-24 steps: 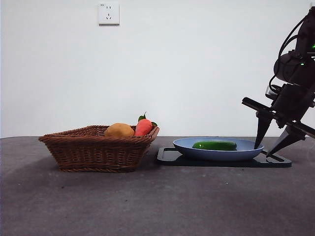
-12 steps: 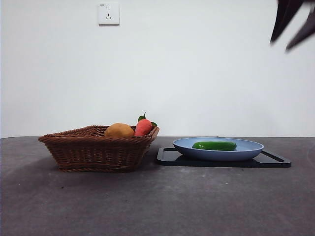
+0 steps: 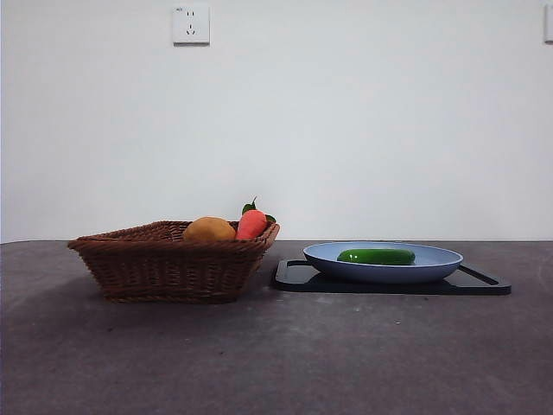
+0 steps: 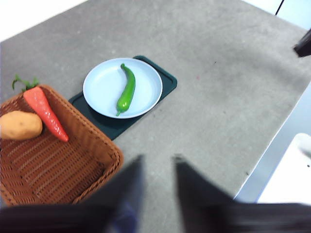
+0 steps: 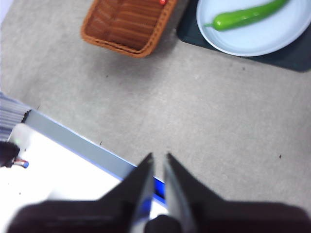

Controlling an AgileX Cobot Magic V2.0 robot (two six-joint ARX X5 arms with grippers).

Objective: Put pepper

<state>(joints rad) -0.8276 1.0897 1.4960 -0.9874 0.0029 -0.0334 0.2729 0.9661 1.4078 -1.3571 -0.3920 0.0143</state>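
The dark green pepper [image 3: 376, 256] lies lengthwise in the blue plate [image 3: 441, 260], which stands on a black tray [image 3: 298, 277] at the right. It also shows in the left wrist view [image 4: 126, 90] and the right wrist view [image 5: 248, 15]. No gripper touches it. Neither arm shows in the front view. My left gripper [image 4: 157, 165] hangs high above the table in front of the basket, a little open and empty. My right gripper [image 5: 158, 160] is high over the table's near edge, far from the plate, its jaws almost together and empty.
A wicker basket [image 3: 164, 268] stands left of the tray and holds a yellow-brown potato [image 3: 209, 229] and a red-orange carrot [image 3: 251, 223]. A wall socket [image 3: 191, 24] is on the back wall. The table's edge [image 5: 73, 141] shows below the right gripper.
The arm that stood with open jaws at the plate's right rim has risen up and out of the front view. The pepper stays on the plate.
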